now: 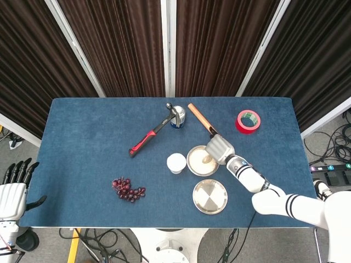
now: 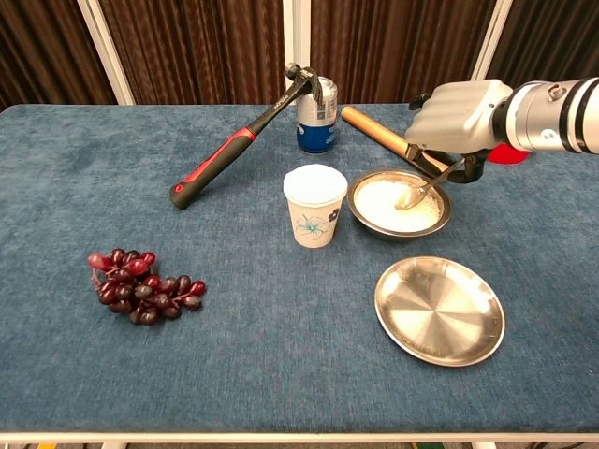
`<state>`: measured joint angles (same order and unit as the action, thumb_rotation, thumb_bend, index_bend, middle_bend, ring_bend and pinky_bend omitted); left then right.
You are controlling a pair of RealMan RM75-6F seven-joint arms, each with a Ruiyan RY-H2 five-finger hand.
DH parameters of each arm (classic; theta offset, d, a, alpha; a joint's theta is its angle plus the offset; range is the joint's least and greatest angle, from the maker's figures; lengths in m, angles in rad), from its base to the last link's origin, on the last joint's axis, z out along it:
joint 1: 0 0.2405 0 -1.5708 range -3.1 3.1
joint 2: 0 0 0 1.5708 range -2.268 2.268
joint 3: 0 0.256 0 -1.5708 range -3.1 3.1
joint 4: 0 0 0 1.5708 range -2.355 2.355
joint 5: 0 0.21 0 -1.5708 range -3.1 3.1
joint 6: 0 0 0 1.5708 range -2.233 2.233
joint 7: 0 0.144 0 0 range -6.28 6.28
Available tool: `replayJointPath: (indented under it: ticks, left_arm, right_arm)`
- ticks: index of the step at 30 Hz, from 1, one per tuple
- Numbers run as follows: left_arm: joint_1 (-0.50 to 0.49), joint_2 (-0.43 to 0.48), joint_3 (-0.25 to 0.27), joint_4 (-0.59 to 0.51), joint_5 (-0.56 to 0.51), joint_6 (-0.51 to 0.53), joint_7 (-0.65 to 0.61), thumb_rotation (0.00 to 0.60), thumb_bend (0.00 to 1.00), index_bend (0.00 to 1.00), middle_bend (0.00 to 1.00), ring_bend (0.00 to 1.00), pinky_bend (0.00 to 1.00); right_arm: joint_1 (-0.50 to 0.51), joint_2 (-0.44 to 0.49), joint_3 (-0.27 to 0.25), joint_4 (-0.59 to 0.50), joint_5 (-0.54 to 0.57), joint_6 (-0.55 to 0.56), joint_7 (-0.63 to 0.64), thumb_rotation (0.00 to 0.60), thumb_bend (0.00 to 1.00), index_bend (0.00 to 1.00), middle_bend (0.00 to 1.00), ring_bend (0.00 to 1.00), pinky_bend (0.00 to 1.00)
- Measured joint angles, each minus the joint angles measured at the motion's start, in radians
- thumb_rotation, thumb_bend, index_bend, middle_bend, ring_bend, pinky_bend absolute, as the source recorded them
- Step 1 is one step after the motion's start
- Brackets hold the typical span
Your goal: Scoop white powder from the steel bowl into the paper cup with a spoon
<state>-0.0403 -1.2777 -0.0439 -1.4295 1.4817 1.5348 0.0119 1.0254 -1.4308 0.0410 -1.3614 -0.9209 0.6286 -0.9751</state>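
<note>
The steel bowl (image 2: 367, 216) (image 1: 193, 164) of white powder sits mid-table, right of the white paper cup (image 2: 314, 205) (image 1: 176, 163). My right hand (image 2: 457, 116) (image 1: 219, 148) hovers over the bowl's right rim and holds a metal spoon (image 2: 415, 193). The spoon slants down to the left with its tip in the powder. My left hand (image 1: 15, 189) hangs off the table's left front corner, fingers spread, holding nothing.
An empty steel plate (image 2: 439, 310) lies in front of the bowl. Behind it are a wooden rod (image 2: 374, 133), a blue can (image 2: 315, 114), a red-handled hammer (image 2: 225, 153) and red tape (image 1: 247, 121). Grapes (image 2: 140, 284) lie front left.
</note>
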Motion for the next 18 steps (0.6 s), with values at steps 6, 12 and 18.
replayJointPath:
  ticks: [6, 12, 18]
  left_arm:
    - [0.0, 0.001, -0.001, -0.005, -0.001, 0.0, 0.003, 0.6, 0.07, 0.18, 0.15, 0.04, 0.05]
    - [0.008, 0.001, 0.001, -0.008, -0.005, 0.004, 0.0, 0.6, 0.07, 0.18, 0.15, 0.04, 0.05]
    - [0.012, -0.004, 0.004, 0.005, -0.003, 0.007, -0.011, 0.6, 0.07, 0.18, 0.15, 0.04, 0.05]
  right_arm:
    - [0.044, -0.04, -0.034, 0.014, 0.082, 0.037, -0.038, 0.6, 0.33, 0.63, 0.58, 0.25, 0.0]
    - [0.07, -0.087, -0.057, 0.044, 0.097, 0.062, -0.047, 0.6, 0.33, 0.63, 0.58, 0.25, 0.0]
    - [0.072, -0.114, -0.064, 0.056, 0.083, 0.106, -0.031, 0.6, 0.33, 0.63, 0.58, 0.25, 0.0]
